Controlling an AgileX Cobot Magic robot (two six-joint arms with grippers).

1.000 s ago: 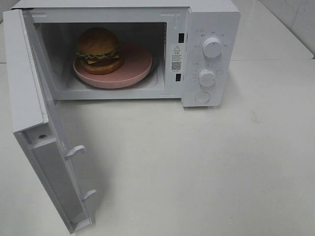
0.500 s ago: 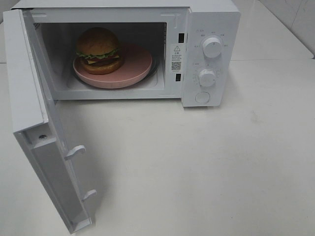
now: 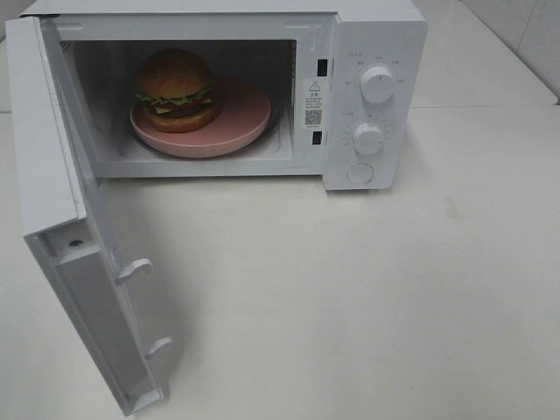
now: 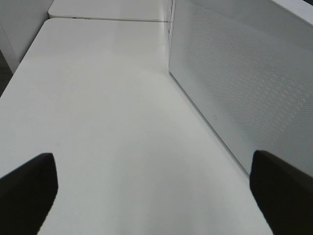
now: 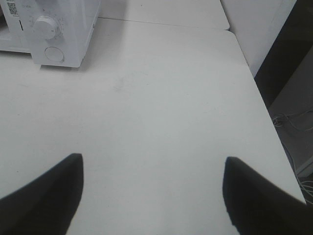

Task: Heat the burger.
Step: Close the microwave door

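The burger (image 3: 175, 89) sits inside, microwave door (image 3: 52, 140) wide open.

The high camera looked down at the open microwave (image 3: 376, 52) and table (image 3: 394, 289). The left wrist camera sat low, close beside its door (image 4: 244, 88). The right wrist camera saw its knob (image 5: 47, 27) from farther off.

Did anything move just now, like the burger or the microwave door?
Nothing visibly changed. The burger sits on the pink plate inside the microwave as before, and the door hangs wide open. The left gripper and the right gripper are open and empty over the table.
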